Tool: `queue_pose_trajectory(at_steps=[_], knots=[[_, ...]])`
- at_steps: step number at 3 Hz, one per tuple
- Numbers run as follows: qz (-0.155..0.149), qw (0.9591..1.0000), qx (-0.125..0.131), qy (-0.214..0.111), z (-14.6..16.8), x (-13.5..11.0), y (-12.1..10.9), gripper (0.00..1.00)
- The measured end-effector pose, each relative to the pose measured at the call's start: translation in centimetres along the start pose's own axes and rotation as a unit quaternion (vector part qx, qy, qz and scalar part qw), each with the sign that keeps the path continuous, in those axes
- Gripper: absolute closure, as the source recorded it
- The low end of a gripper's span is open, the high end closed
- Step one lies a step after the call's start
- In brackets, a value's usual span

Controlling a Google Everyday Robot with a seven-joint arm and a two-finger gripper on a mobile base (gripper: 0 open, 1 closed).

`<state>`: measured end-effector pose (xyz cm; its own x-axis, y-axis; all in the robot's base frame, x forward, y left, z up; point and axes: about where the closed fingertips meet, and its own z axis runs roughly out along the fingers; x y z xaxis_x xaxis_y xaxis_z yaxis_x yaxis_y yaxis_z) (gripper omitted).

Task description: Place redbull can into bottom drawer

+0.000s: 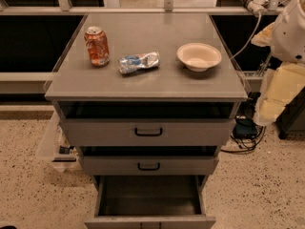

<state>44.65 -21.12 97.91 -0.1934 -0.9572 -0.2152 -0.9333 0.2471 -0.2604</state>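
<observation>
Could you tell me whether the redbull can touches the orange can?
Apart: the camera view shows bare cabinet top between redbull can and orange can; gripper in view at right.

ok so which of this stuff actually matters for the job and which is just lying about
For the job: redbull can, on its side on the cabinet top; bottom drawer, pulled open; gripper, in view at right.
Lying about: orange soda can; white bowl; two upper drawers.

I see my arm (291,30): rounded white shell, cream patch | my gripper (280,93): pale cream, blocky, at right edge just below the white shell
</observation>
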Motion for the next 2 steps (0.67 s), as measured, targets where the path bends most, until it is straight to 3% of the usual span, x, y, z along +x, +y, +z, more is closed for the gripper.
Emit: queue_pose_trajectory(at_steps=[1, 2], knots=[[-0.054, 0.998, -0.009, -0.033, 1.9, -3.8, -3.3, 0.0], [-0.113, 0.9882, -0.028, -0.1, 5.3, -10.0, -7.3, 0.0]])
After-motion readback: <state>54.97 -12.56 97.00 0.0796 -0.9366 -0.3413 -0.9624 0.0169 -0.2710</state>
